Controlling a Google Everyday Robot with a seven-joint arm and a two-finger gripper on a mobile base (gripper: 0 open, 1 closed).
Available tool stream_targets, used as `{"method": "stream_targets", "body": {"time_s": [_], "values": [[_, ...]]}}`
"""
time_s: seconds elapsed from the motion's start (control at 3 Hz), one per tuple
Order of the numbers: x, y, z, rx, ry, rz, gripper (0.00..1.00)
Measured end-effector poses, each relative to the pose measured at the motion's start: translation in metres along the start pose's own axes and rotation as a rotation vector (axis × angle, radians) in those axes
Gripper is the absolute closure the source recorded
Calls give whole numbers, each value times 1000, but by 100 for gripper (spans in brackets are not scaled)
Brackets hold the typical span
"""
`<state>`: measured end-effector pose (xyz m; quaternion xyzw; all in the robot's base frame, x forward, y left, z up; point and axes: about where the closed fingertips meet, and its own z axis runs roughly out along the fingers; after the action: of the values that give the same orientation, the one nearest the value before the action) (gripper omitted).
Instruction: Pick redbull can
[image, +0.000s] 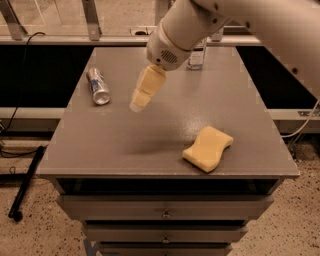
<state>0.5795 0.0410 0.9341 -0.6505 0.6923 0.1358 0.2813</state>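
Note:
The redbull can (98, 86) lies on its side at the left of the grey table top (150, 140), its shiny silver end facing the front. My gripper (137, 105) hangs from the white arm above the table, a short way to the right of the can and not touching it. It holds nothing that I can see.
A yellow sponge (208, 147) lies near the table's front right edge. A clear plastic water bottle (197, 56) stands at the back, partly hidden behind my arm. Drawers sit under the table top. A black cable and bar lie on the floor to the left.

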Motion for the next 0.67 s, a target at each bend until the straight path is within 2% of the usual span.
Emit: {"method": "stream_targets", "body": {"time_s": [0.33, 0.67], "values": [[-33, -14, 40, 6, -72, 57, 0], [-56, -29, 71, 18, -104, 135, 0]]}}
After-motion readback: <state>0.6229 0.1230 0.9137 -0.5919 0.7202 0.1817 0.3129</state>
